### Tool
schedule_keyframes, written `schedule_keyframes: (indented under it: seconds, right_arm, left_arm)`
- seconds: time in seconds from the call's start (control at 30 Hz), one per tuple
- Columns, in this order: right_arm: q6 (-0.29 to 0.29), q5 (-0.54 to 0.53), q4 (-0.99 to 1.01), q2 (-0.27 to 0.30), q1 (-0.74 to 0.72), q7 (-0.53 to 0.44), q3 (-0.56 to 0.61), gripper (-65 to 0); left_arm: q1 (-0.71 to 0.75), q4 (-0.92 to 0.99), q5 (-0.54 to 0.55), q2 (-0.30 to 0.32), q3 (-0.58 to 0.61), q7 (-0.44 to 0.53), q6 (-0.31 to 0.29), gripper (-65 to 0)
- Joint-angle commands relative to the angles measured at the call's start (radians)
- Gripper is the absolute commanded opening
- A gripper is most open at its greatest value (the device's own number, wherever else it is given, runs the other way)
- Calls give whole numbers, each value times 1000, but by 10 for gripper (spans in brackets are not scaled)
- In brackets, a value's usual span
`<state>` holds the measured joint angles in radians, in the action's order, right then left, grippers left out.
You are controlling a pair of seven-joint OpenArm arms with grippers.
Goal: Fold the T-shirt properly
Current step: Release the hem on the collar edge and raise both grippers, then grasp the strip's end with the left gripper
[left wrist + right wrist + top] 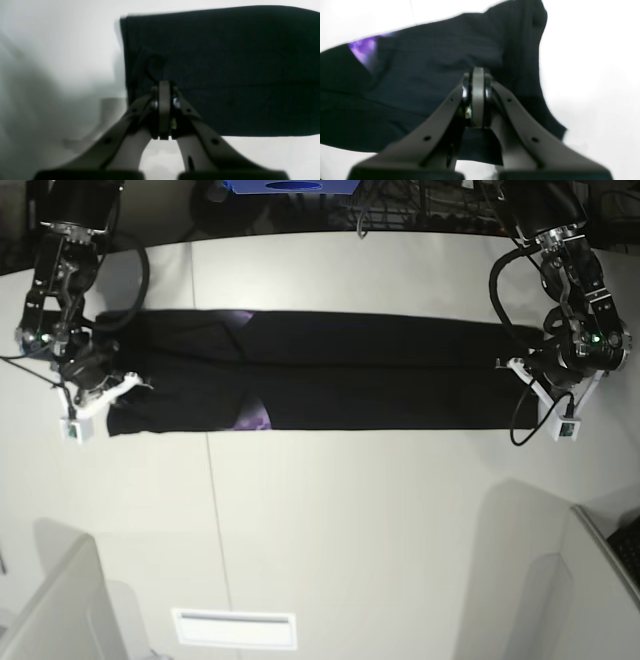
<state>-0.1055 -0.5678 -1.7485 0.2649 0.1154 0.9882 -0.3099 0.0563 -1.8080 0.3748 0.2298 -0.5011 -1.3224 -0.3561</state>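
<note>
Left gripper (163, 87): jaws standing pressed together over the short end of the T-shirt (225, 72); tips hovering above the dark cloth; whether a layer is pinched between them not resolvable from the left wrist view.

Right gripper (478, 75): jaws likewise drawn tight together, hovering over the opposite end of the cloth, near a rumpled corner; a flap of black fabric showing under the fingers (440, 117), but an actual pinch not confirmable.

Garment position: lying across the table (330, 520) as a long, narrow black band, already folded lengthwise, running between the two arms; a central seam line running along the length.

Print: peeking out purple at the near and far edges, left of the band's middle, suggesting printed face tucked mostly inward.

Reason for placement: one gripper posted at each short end, probably so both ends can be handled together and the band kept taut and straight.

Edge condition: left arm's end looking square and flat; right arm's end looking bunched and uneven.

Stage, judged: lengthwise folds looking done; crosswise fold not yet done.

Risk, judged: uneven corner likely spoiling alignment if folded over unsmoothed.

Background: blue object (290, 185) sitting past the far table edge.
</note>
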Motion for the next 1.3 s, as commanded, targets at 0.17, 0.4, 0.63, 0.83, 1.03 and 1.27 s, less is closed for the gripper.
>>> schedule_keyframes:
  seconds: [0.17, 0.4, 0.63, 0.83, 1.03, 1.27]
  right_arm:
    - [-3, -10, -51, 7, -4, -13, 2, -650]
    - [-3, -10, -47, 6, -1, -13, 2, -650]
    - [-3, -10, -49, 6, 16, -13, -1, -650]
    - [-3, -10, -64, 6, 25, -15, 2, -650]
    - [-3, -10, -77, 6, 23, -15, 2, -650]
    - [-3, -10, -77, -2, 19, -13, 4, -650]
  left_arm:
    - [-57, 144, 6, 19, -51, 80, -7, -650]
    - [-82, 285, 6, 16, -58, 134, -5, -650]
    - [21, -13, 34, 19, -70, 122, -76, -650]
    - [55, -2, 172, 24, -333, 126, -168, -650]
    - [58, 136, 267, 64, -463, 132, -226, -91]
    - [-49, 340, 278, 64, -453, 134, -226, 0]
